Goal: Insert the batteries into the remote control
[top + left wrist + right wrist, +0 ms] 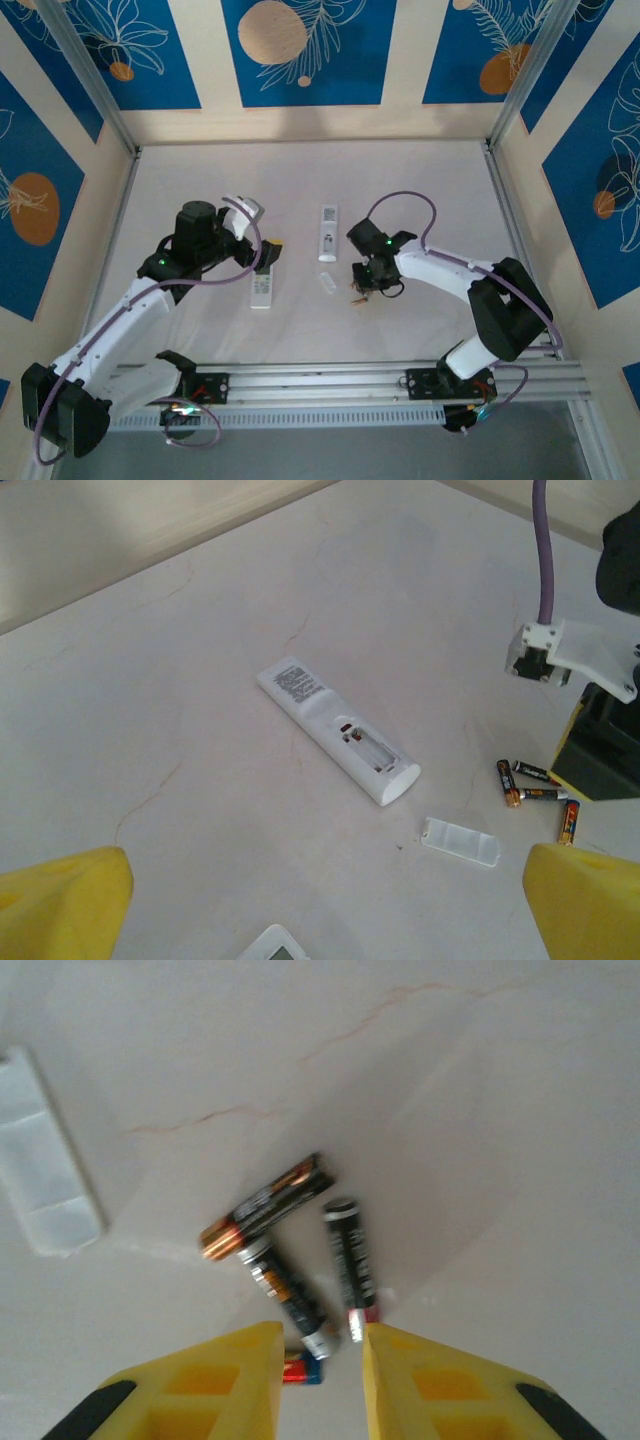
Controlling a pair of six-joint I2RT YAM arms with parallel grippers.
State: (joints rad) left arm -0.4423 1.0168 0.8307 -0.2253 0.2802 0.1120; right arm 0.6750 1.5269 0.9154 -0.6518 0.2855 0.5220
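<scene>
The white remote lies face down with its battery bay open and empty, also seen from above as the remote. Its loose cover lies beside it. Several dark batteries with copper ends lie jumbled on the table, in the top view as the batteries. My right gripper hovers low over them, open by a narrow gap, with two battery ends at its fingertips. My left gripper hangs open above the table, nothing between its yellow fingers.
A second white remote with a display lies below my left gripper, its corner at the remote. The cover lies left of the batteries. An aluminium rail runs along the near edge.
</scene>
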